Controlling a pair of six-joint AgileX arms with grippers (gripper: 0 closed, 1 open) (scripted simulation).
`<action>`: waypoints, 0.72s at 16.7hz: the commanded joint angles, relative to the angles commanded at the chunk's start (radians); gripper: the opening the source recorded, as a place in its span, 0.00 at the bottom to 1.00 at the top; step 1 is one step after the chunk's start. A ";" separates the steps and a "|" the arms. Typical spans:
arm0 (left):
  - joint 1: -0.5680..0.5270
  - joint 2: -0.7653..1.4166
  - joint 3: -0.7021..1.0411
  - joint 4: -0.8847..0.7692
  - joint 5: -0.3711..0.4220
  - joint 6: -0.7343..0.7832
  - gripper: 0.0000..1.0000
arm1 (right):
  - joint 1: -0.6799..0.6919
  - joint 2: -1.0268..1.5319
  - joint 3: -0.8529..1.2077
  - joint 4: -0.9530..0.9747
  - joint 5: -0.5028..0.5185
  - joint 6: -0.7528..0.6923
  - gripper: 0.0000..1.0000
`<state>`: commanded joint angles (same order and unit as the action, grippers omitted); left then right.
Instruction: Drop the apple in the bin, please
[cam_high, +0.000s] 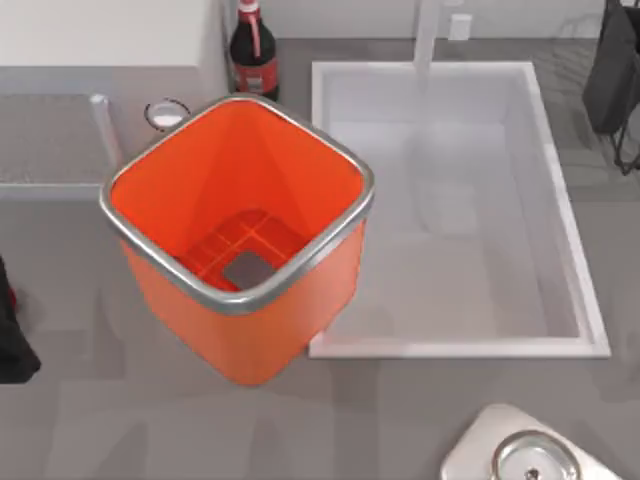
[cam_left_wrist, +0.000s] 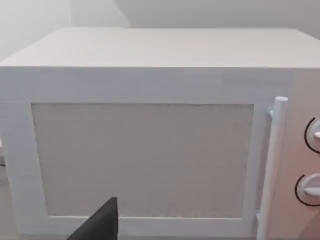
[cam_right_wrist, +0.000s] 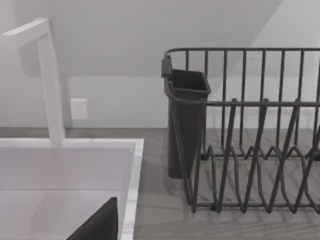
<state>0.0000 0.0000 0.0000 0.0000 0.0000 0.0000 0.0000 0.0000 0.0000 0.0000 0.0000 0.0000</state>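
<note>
Standing open on the counter (cam_high: 420, 420), the bin (cam_high: 240, 230) holds no apple; where that fruit lies, I cannot tell. Both arms sit at the edges, fingers unreadable. Judging it smooth and firm, grip across its widest part.

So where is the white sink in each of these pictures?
Top view: the sink fills the right half, touching the orange bin.
Left wrist view: this camera faces the white microwave instead.
Right wrist view: the sink lies beside the dark dish rack.
Shared landmark: the white faucet behind the sink, seen from above and from the right wrist.
</note>
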 joint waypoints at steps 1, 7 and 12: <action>0.000 0.000 0.000 0.000 0.000 0.000 1.00 | 0.000 0.000 0.000 0.000 0.000 0.000 1.00; 0.020 0.160 0.132 -0.125 0.011 0.097 1.00 | 0.000 0.000 0.000 0.000 0.000 0.000 1.00; 0.056 0.580 0.410 -0.378 0.028 0.319 1.00 | 0.000 0.000 0.000 0.000 0.000 0.000 1.00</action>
<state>0.0559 0.5796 0.4099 -0.3784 0.0283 0.3194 0.0000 0.0000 0.0000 0.0000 0.0000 0.0000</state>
